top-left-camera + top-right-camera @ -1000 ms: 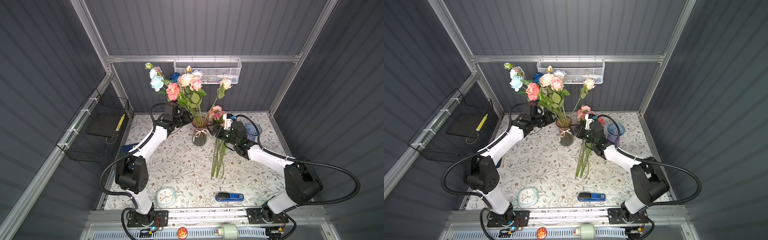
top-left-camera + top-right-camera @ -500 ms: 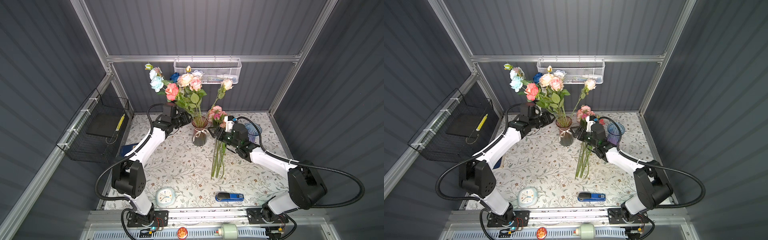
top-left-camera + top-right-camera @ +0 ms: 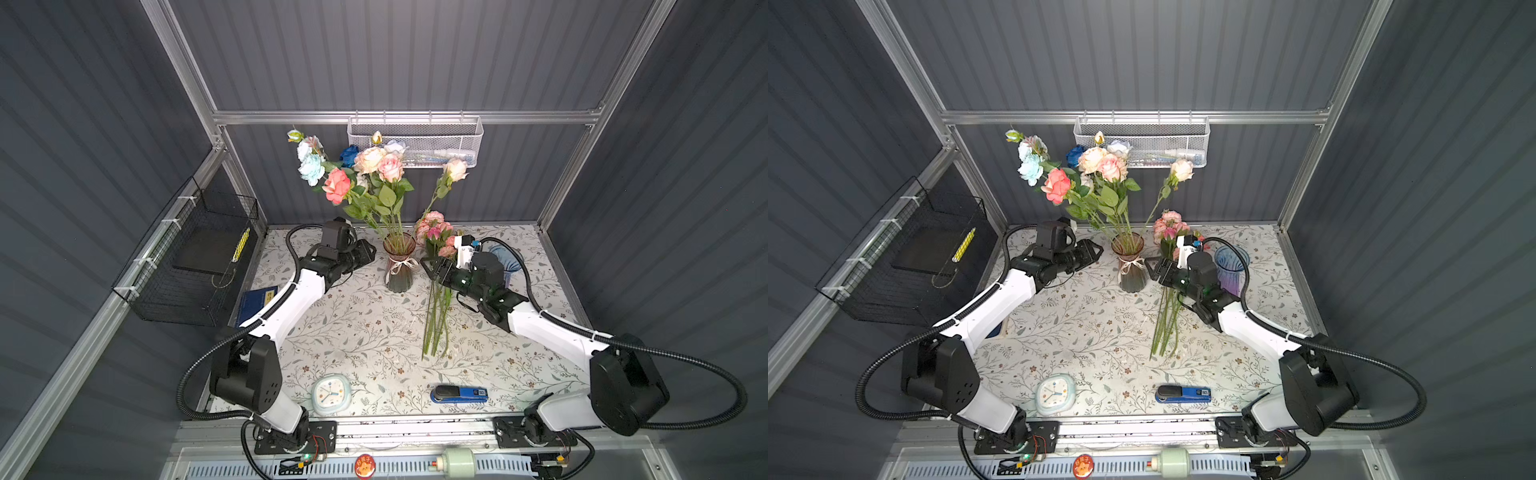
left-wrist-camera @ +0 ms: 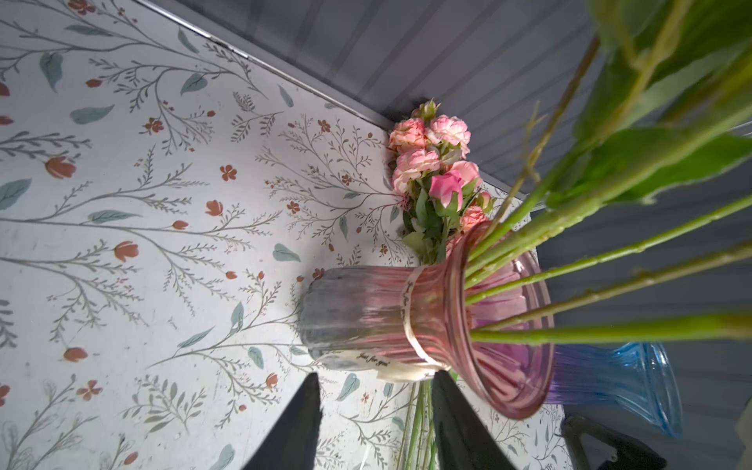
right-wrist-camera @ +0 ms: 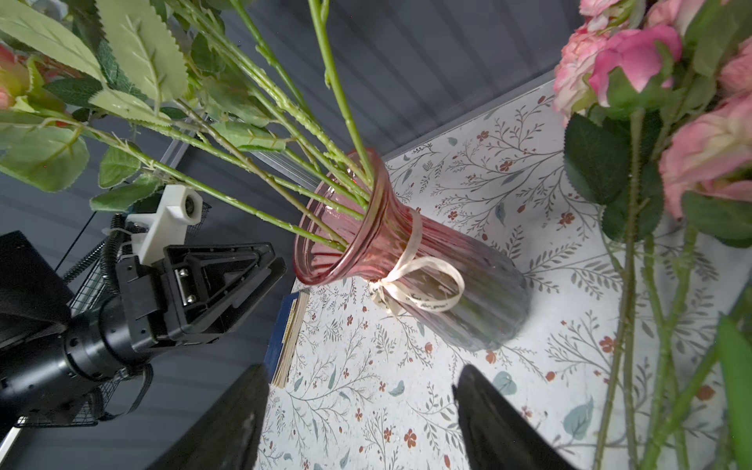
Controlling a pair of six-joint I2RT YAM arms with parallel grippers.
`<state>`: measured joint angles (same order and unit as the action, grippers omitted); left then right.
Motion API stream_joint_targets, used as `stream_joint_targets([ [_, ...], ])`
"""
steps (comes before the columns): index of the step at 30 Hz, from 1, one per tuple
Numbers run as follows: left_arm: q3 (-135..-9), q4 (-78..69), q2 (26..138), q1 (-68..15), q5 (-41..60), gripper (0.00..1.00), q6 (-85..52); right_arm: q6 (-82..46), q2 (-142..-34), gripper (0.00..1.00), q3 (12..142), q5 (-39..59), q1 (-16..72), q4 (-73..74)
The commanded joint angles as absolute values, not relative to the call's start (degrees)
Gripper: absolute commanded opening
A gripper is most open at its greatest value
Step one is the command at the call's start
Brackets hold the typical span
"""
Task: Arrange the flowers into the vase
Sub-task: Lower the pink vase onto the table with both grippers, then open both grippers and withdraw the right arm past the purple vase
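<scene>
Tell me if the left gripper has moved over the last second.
Yes. In a top view the left gripper has dropped from above the rim of the vase to beside its neck.

Grey ribbed walls (image 3: 395,54) and aluminium framing (image 3: 399,117) enclose a floral-patterned tabletop (image 3: 365,332) under even light.

Flowers (image 3: 376,160) in vase (image 3: 399,276), clock (image 3: 331,392) in front

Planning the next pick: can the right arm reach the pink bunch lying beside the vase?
Probably yes. The right tool is open and empty, close beside the pink bunch, with nothing between them. The vase stands near, so room is tight on that side.
</scene>
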<state>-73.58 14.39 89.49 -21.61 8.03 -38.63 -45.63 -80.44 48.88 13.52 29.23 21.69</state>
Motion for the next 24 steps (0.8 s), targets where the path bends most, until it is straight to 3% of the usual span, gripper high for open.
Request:
stream_joint_targets([
  [1, -71.6, 14.6, 86.1, -21.4, 6.6, 0.5, -39.7, -45.3, -77.9, 0.75, 47.6, 13.5, 29.0, 19.2],
  [14, -52.4, 7.4, 64.0, -21.7, 12.8, 0.89, -45.7, -44.1, -62.0, 0.76, 41.0, 16.6, 29.2, 5.1],
  [16, -49.5, 5.8, 60.5, -21.7, 14.7, 0.99, -46.9, -44.2, -59.2, 0.76, 40.3, 16.2, 29.2, 2.8],
  [24, -40.1, 2.1, 50.3, -21.9, 21.0, 1.0, -49.0, -42.4, -50.6, 0.77, 40.6, 11.0, 29.2, -8.4],
])
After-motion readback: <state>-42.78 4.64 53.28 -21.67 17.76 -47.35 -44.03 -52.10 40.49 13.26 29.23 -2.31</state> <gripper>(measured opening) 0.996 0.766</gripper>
